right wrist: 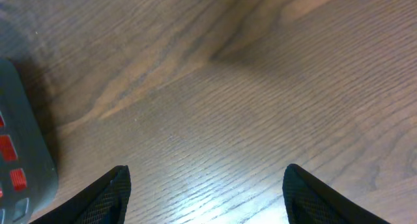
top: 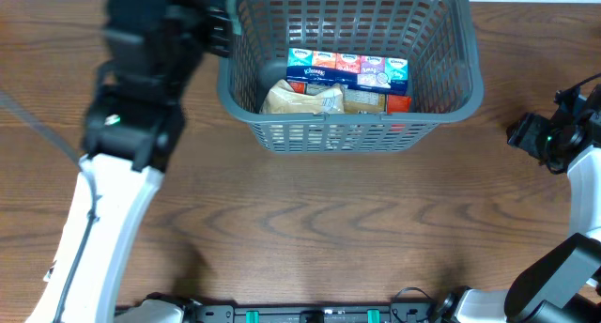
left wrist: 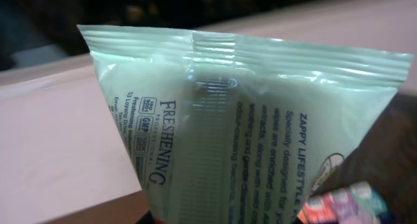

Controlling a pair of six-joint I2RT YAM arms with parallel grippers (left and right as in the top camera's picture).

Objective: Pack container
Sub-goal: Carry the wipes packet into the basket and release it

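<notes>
Pale green wipes packet fills my left wrist view, crimped seal edge on top. Print runs sideways: "FRESHENING" large, "ZAPPY LIFESTYLE" heading a block of small text that mentions wipes "enriched with" something; the rest is too fine to read. My left end effector is clamped on the packet, though its fingers are hidden behind it. Past the packet's lower right corner, blurred multicolour packs show.

From overhead, the left end effector sits at the container's left rim, a sliver of green poking out at it. Container is at the far middle of the tabletop, upright. Inside: a row of Kleenex packs, logo legible on the leftmost one, lying on the floor. A crumpled brown packet lies against them on the near side, with red items beside it, labels unreadable.

My right end effector is well apart at the right edge, over bare wood, fingers spread wide, gripping nothing. A grey container corner shows at the left of its view, red visible through the slots.
</notes>
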